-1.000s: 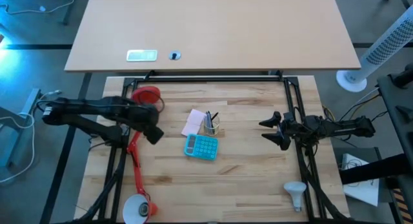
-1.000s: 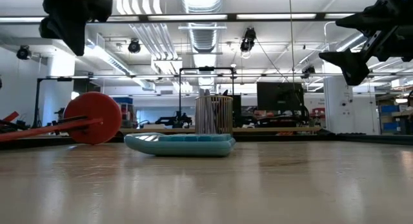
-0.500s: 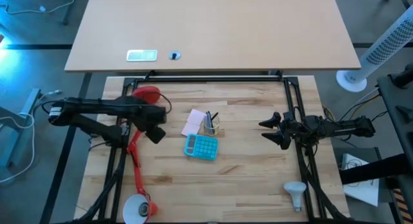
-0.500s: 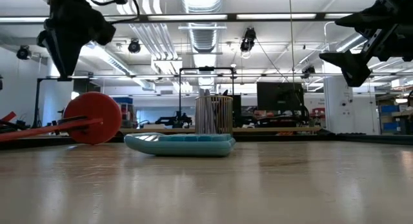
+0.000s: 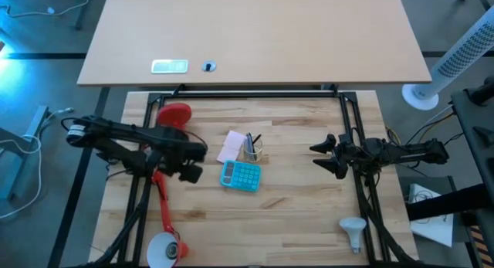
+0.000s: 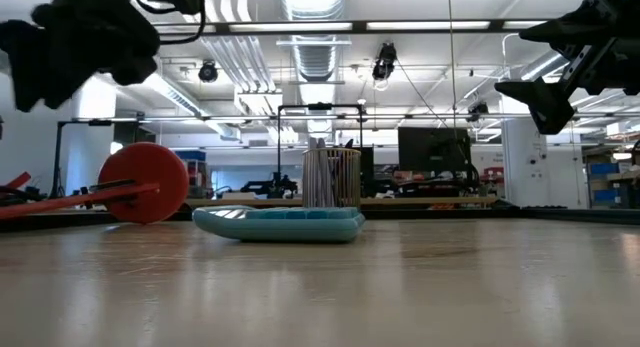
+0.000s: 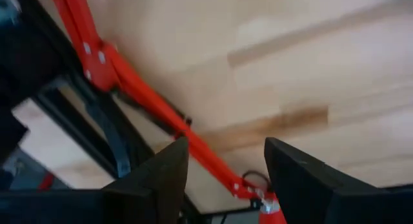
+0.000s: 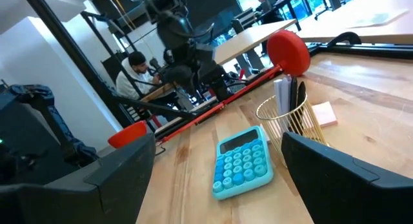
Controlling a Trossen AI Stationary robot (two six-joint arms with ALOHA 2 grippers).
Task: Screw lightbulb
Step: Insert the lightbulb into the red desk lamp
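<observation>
both jaws gape empty: left gripper (image 5: 191, 164) over the red lamp arm (image 5: 163, 197), right gripper (image 5: 324, 154) mid-counter. lightbulb (image 5: 353, 232) lies near-right; approach its head squarely, grip gently.

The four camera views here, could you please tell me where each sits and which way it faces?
High: overhead, straight down; both arms, left hand, right hand.
Low: table height, level across; calculator.
Left wrist: down past its fingers at the red lamp arm.
Right wrist: across the table; calculator, pen holder.
Shared: calculator, in high too.
</observation>
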